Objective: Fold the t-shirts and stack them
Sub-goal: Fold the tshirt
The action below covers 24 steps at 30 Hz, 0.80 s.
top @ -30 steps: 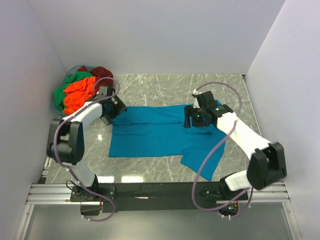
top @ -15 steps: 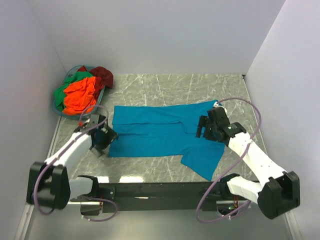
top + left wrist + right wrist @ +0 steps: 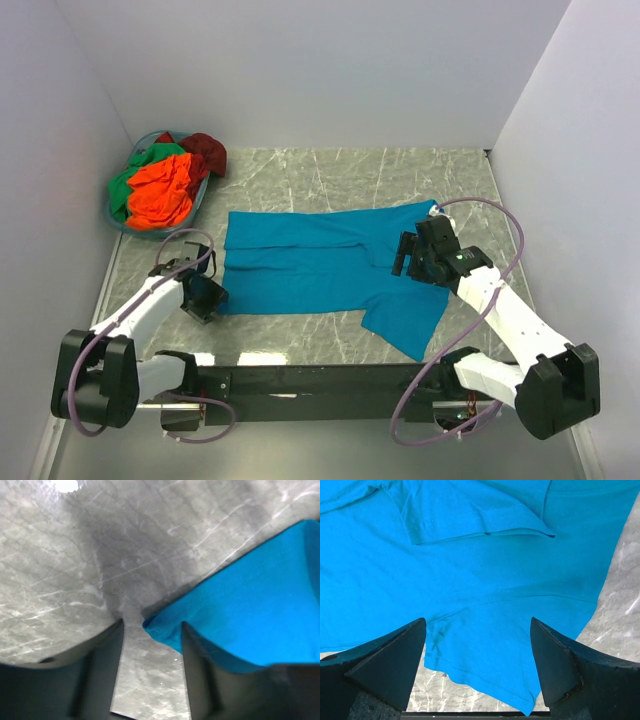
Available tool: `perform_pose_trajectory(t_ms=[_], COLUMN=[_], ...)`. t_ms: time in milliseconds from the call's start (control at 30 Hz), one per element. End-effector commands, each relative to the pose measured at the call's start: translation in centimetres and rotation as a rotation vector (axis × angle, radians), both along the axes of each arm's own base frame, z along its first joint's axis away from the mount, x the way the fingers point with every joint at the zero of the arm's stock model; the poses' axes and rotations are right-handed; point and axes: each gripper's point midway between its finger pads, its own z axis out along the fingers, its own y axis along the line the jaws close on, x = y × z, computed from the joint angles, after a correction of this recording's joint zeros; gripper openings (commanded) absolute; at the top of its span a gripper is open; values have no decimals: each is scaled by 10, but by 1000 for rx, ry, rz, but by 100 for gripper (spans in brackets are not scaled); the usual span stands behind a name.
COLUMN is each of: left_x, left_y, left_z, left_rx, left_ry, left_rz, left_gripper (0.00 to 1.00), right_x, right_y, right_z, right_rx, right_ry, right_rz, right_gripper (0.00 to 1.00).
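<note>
A teal-blue t-shirt (image 3: 320,265) lies partly folded on the marble table, one sleeve pointing to the near right. My left gripper (image 3: 205,295) is open at the shirt's near-left corner. In the left wrist view that corner (image 3: 160,630) lies between my fingertips, against the right finger (image 3: 200,670). My right gripper (image 3: 405,255) is open wide and empty above the shirt's right part. The right wrist view shows a folded sleeve (image 3: 475,515) and a lower hem (image 3: 485,680). Orange (image 3: 160,190), green (image 3: 135,170) and dark red (image 3: 205,150) shirts are piled in the basket.
The round teal-rimmed basket (image 3: 122,224) stands at the far left corner against the left wall. White walls close in the table on three sides. The metal rail (image 3: 300,380) with the arm bases runs along the near edge.
Both grippers have left the shirt's far edge and moved nearer. The left one has come down to the shirt's near-left corner. The shirt now lies flat.
</note>
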Motion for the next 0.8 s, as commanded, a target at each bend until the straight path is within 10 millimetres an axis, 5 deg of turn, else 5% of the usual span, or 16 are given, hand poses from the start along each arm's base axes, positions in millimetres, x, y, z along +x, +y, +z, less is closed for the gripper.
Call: perform_pose_trajectory(t_ms=[0, 400, 500, 533, 767], left_x=[-1, 9, 12, 12, 22], left_y=[-4, -1, -3, -2, 15], left_z=[-5, -10, -12, -12, 1], left_rx=[-16, 10, -3, 2, 90], left_ry=[15, 8, 5, 3, -62], left_rz=[-13, -18, -25, -21, 13], left_gripper=[51, 30, 14, 1, 1], right_x=[9, 7, 6, 5, -8], right_y=[-4, -4, -6, -6, -8], right_z=[5, -3, -6, -6, -9], right_rx=[-12, -28, -39, -41, -47], right_ry=[-33, -5, 11, 15, 51], right_rz=[-20, 6, 2, 0, 24], right_gripper=[90, 88, 88, 88, 86])
